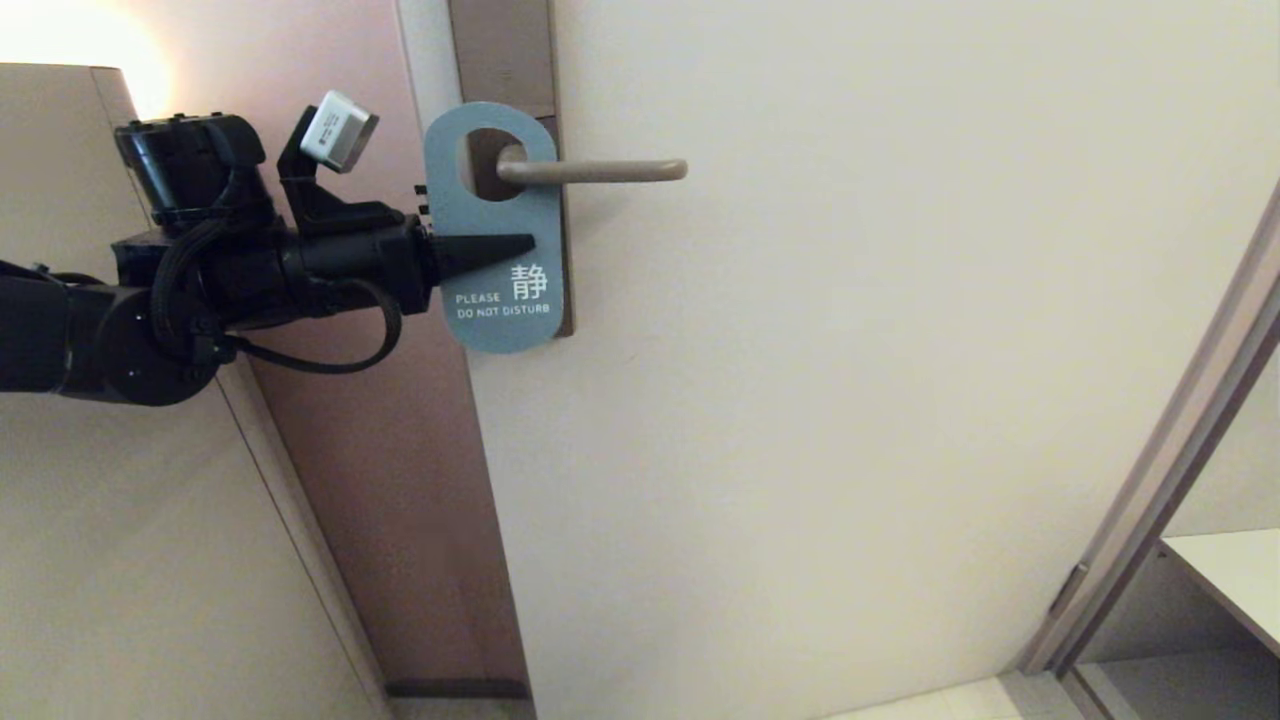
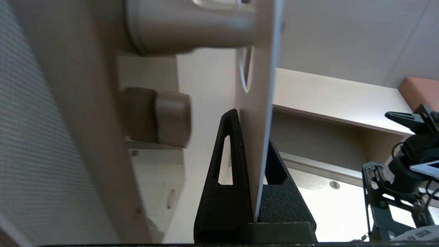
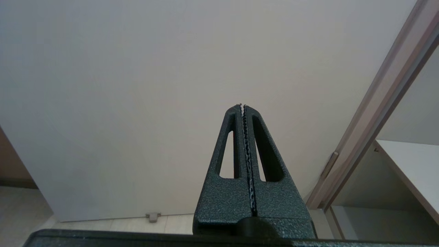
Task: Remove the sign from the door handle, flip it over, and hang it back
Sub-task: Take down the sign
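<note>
The sign [image 1: 495, 225] hangs on the door handle [image 1: 600, 171], its blue "PLEASE DO NOT DISTURB" face toward me and the lever through its oval hole. My left gripper [image 1: 525, 245] reaches in from the left and is shut on the sign's middle. In the left wrist view the sign [image 2: 257, 137] shows edge-on, pinched between the two black fingers [image 2: 226, 164], below the handle's round base [image 2: 185, 24]. My right gripper [image 3: 242, 107] is shut on nothing and points at the bare door, low and away from the handle.
The handle sits on a tall narrow plate [image 1: 505, 50] at the door's left edge. A pink-brown wall [image 1: 370, 400] and a beige panel [image 1: 90, 500] lie behind my left arm. A door frame [image 1: 1170, 470] and a white shelf [image 1: 1235, 580] stand at the right.
</note>
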Motion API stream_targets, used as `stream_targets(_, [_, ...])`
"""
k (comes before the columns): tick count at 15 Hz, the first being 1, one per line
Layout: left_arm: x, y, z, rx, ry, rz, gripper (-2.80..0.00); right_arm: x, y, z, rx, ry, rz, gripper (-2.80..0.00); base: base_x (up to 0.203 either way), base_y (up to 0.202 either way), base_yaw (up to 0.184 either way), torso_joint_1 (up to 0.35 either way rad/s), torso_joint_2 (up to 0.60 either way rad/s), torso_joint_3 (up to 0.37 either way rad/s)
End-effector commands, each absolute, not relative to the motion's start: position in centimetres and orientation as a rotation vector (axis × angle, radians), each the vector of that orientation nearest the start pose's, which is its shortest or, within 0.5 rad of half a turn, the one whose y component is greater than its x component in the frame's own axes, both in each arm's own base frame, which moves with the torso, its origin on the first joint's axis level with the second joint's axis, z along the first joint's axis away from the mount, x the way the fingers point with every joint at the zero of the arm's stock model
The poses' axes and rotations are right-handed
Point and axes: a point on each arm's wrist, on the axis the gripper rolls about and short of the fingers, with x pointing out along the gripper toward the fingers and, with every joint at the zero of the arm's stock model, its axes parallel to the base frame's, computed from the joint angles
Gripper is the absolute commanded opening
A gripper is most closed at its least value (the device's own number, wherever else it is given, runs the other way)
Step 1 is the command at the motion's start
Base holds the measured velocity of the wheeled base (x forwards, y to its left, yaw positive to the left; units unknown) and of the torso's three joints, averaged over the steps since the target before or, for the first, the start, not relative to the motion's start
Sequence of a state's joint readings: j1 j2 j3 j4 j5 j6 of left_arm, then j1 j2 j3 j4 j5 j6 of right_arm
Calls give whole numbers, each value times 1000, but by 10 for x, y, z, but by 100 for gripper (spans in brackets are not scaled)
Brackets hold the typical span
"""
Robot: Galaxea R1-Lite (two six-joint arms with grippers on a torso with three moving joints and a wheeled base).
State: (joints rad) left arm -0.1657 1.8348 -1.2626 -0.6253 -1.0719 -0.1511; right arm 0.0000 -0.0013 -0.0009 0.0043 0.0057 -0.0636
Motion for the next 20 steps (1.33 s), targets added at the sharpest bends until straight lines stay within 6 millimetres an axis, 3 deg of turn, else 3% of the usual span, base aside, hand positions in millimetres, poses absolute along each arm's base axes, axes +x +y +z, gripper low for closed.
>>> stream_targets(1, [347,-79,266,-103,35,-1240,-280,-23,0,75,-64,3,6,-280,0,0,0,0,0,0])
stream_targets(12, [329,-78,264,-92,37,-1194,-280,-23,0,75,-64,4,6,-280,0,0,0,0,0,0])
stream_targets(20, [318,-90,265,-61,15,-1135,-280,-23,0,75,-64,4,6,-280,0,0,0,0,0,0])
